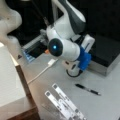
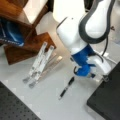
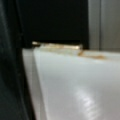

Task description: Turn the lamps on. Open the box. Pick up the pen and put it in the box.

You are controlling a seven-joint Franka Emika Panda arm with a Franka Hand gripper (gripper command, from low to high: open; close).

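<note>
While we can see the gripper (image 1: 72, 71) hanging low over the table (image 1: 105, 105) right at the front edge of the box (image 1: 106, 53), we honestly can't tell if its jaws are apart or closed, and nothing seems to be in them. We've got the box lid down, and the pen (image 1: 87, 89) lies loose on the table just beside the gripper. Two white perforated strips (image 1: 63, 102) lie near the pen, a white cable (image 1: 41, 72) runs off toward a front view's left, and the wrist view only gives us a pale surface against something dark.
</note>
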